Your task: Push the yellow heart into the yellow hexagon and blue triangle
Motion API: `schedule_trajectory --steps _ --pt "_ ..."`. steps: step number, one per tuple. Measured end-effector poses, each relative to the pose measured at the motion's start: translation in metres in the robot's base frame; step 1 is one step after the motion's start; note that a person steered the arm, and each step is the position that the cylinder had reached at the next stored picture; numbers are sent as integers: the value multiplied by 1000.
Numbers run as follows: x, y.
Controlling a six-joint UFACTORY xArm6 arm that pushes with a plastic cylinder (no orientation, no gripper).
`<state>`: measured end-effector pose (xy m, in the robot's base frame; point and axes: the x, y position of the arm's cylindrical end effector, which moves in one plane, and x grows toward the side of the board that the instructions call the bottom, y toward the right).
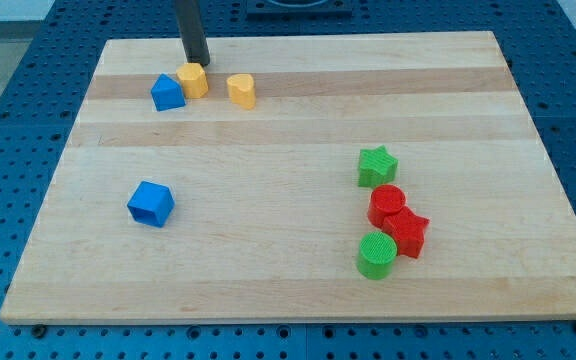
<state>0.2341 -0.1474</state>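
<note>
Jaws do not exist on this arm, so nothing is clenched, released or grasped: it ends in a straight dark rod, and my tip (199, 62) rests on the wooden board (298, 270) near the view's top left edge. Just below my tip, touching or nearly touching it, sits the yellow hexagon (193, 80). Pressed against the hexagon's left side, a little lower and to the view's left of my tip, is the blue triangle (167, 93). To the view's right of my tip and slightly lower stands the yellow heart (241, 90), near the hexagon but apart from it, with a strip of bare wood between the two.

Well below my tip and somewhat to the view's left lies a blue block (150, 204) whose shape looks like a cube or pentagon; I cannot tell which. Far to the view's right and lower down is a cluster of four blocks. Highest of these is the green star (377, 166); just beneath it is the red cylinder (387, 205), which touches the red star (407, 232) at its lower right. Lowest is the green cylinder (376, 255), touching the red star's left side
</note>
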Motion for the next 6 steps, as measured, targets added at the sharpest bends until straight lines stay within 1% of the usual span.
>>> schedule_trajectory --steps 1,2,3,4,6 --pt "-20 30" --pt "-19 77" --pt "7 116" --pt "33 125" --pt "80 120"
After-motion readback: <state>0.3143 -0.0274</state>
